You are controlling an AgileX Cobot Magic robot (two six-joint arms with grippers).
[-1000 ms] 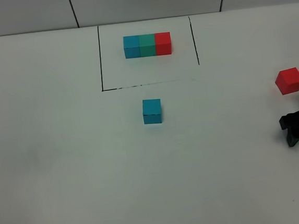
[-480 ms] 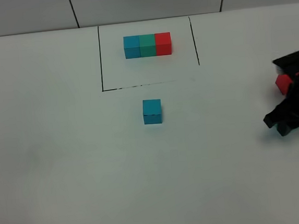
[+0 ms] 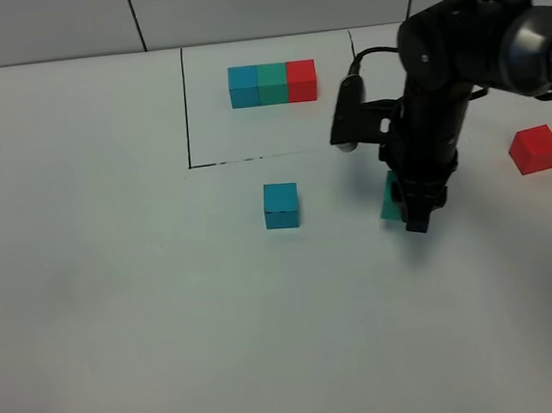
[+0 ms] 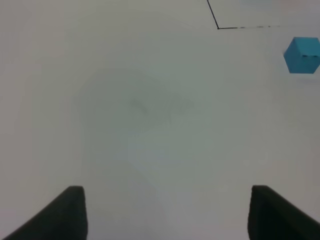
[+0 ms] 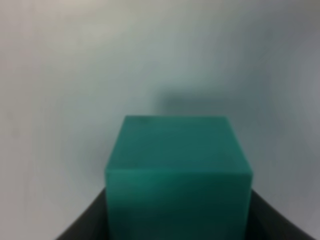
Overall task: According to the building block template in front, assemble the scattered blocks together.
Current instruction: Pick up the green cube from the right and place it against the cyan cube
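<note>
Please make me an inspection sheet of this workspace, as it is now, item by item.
Surface: white table with a black drawn outline.
Job's things: template row inside the outline; blue cube and red cube loose outside it; green cube held.
Clutter: nothing seen.
Grippers: right gripper shut on the green cube; left gripper open, empty.
Cables: one black cable by the right arm.
Surroundings: grey panelled wall behind.

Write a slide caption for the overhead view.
Right gripper holds the green cube right of the loose blue cube; red cube far right, three-cube template at the back.
</note>
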